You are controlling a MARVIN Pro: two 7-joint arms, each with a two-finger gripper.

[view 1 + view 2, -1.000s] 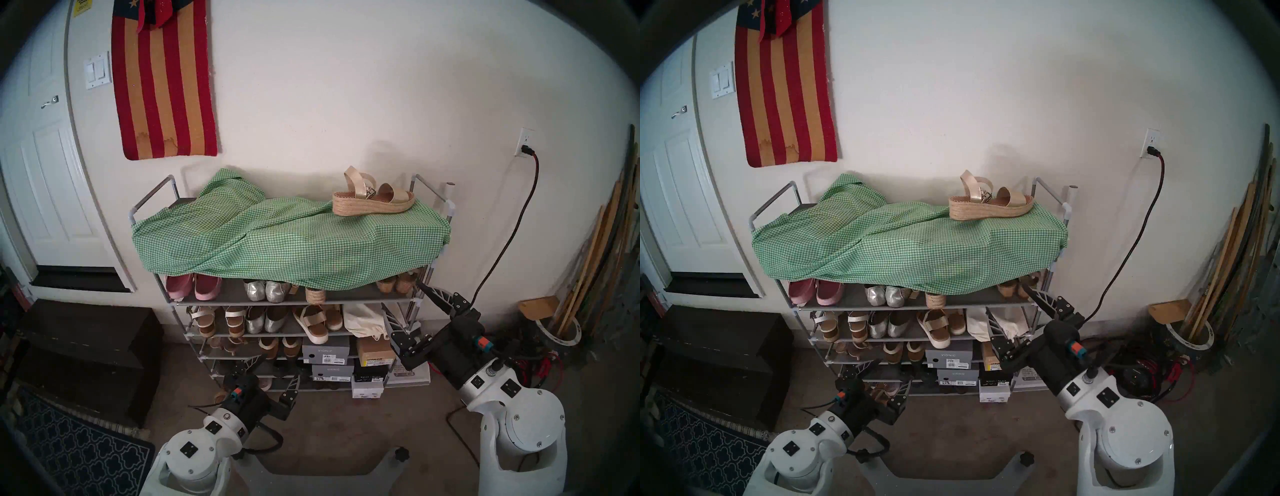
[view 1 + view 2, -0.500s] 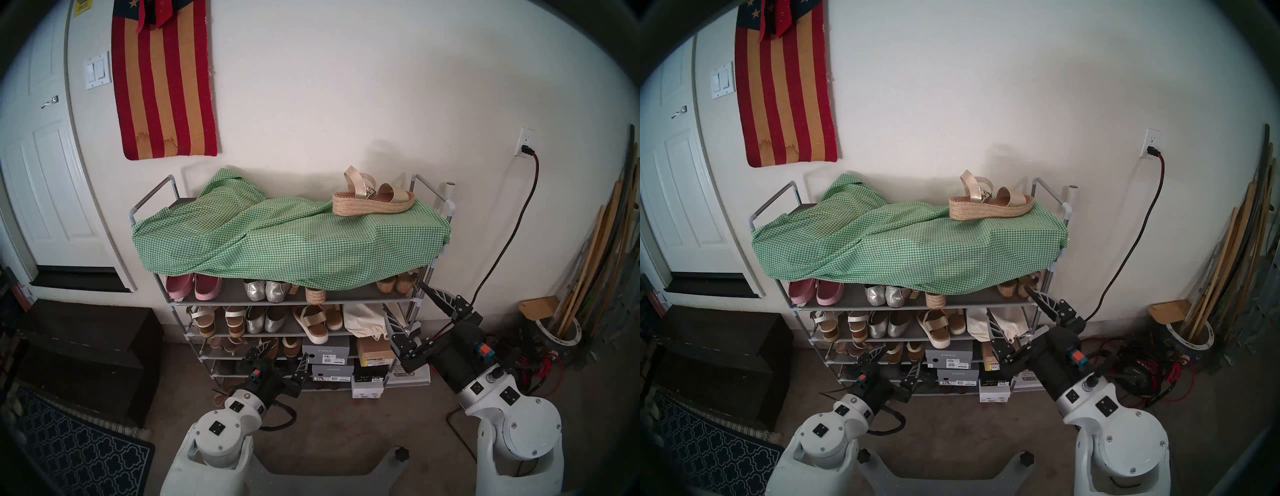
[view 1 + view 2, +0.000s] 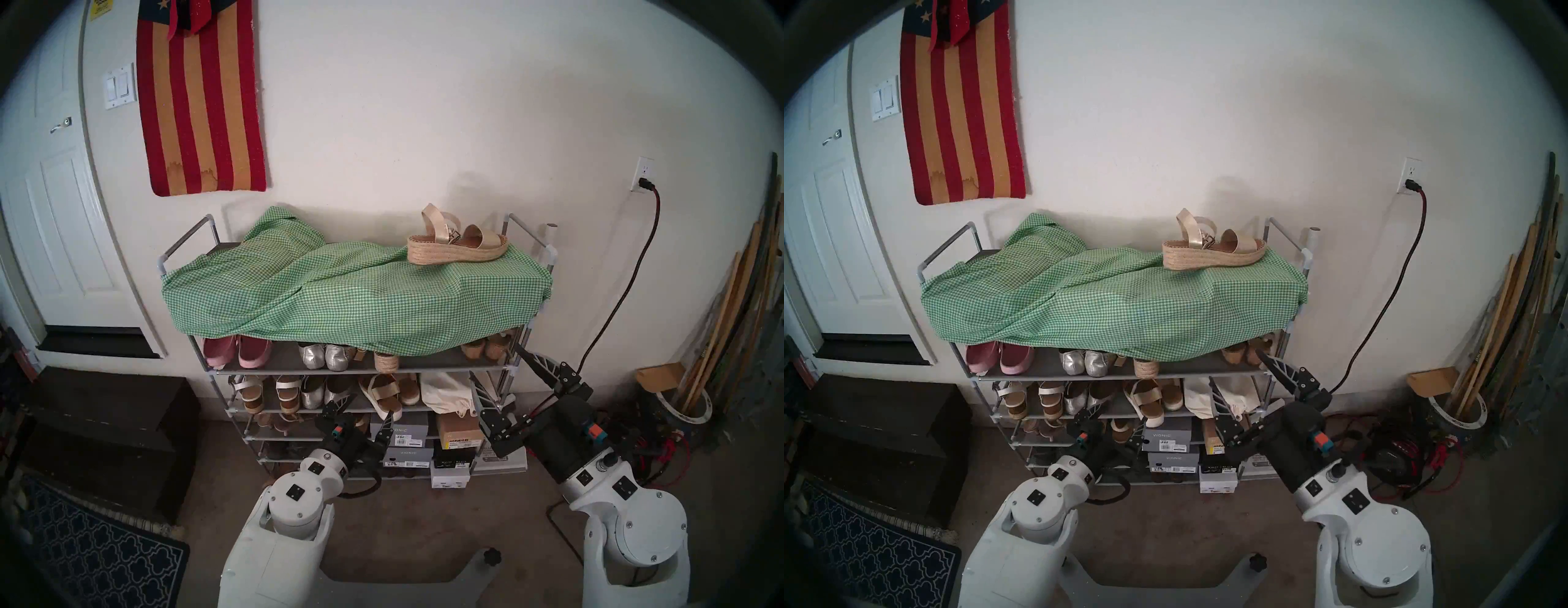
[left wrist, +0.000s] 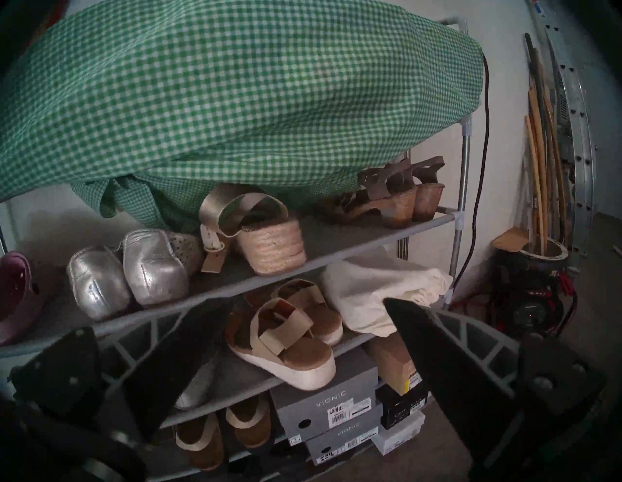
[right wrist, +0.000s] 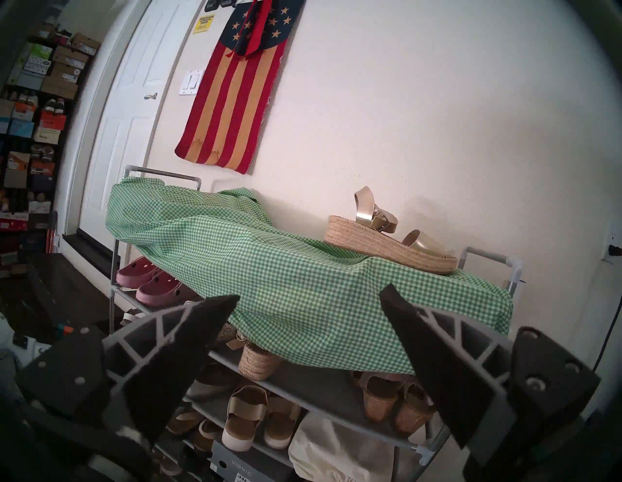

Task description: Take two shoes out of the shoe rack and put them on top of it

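One jute-soled platform sandal [image 3: 456, 246] with pale-gold straps lies on the green cloth on top of the shoe rack [image 3: 185, 240], at the right end; it also shows in the right wrist view [image 5: 387, 245]. Its mate [image 3: 386, 361] stands on the tier below, heel outward, half under the cloth, and is clear in the left wrist view [image 4: 266, 235]. My left gripper [image 3: 364, 414] is open and empty, in front of the third tier, below and slightly left of that sandal. My right gripper [image 3: 493, 361] is open and empty by the rack's right front post.
A green gingham cloth [image 3: 339, 293] drapes over the top shelf's front. Pink clogs [image 3: 237, 352], silver flats [image 3: 324, 356], cork wedges [image 3: 483, 348], white-soled beige sandals [image 4: 286, 340], a cream bag [image 3: 445, 392] and shoe boxes [image 3: 399, 431] fill the tiers. A dark chest [image 3: 106, 429] stands left, poles [image 3: 729, 314] right.
My left arm has swung up and to the right, from low at the rack's left to its middle. My right gripper has barely moved. The sandals are where they were.
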